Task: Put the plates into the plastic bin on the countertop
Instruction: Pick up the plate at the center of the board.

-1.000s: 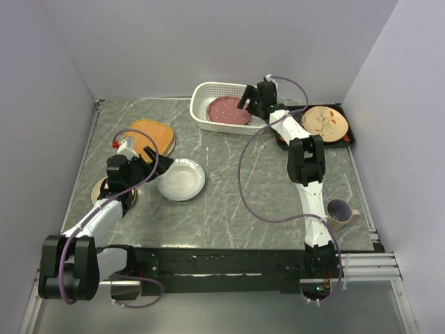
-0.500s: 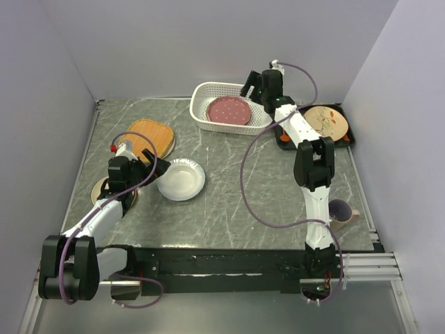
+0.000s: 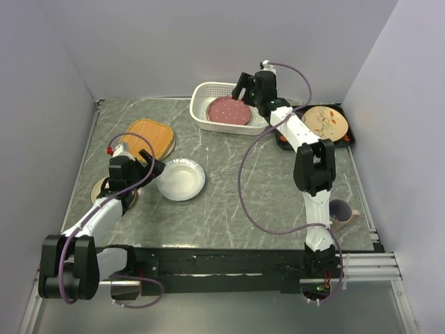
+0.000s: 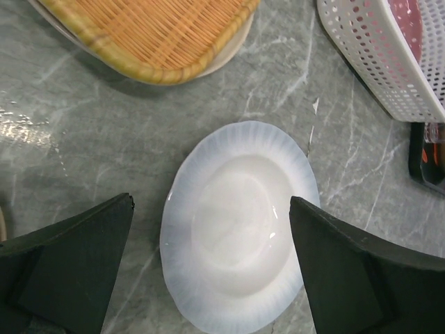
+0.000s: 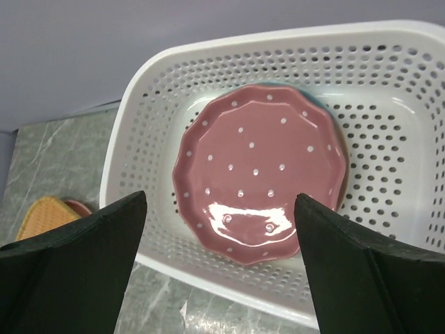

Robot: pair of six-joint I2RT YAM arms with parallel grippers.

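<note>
As our left gripper [image 4: 211, 205] gapes empty at the fluted white plate [image 3: 180, 179], our right gripper [image 5: 220, 200], likewise wide and empty, faces the speckled pink plate [image 5: 259, 163], perhaps stacked, inside the white plastic lattice bin [image 5: 278, 38].

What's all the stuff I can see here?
plastic bin: one, white, far middle of the countertop
pink plate: one, speckled pink, in the bin
white plate: one, white, near left
orange plate: one, orange, far left
tan plate: one, tan, left edge
black tray: one, black, far right
leaf plate: one, cream, on the tray
mug: one, purplish, near right
left end effector: one, black, open by white plate
right end effector: one, black, open above bin
</note>
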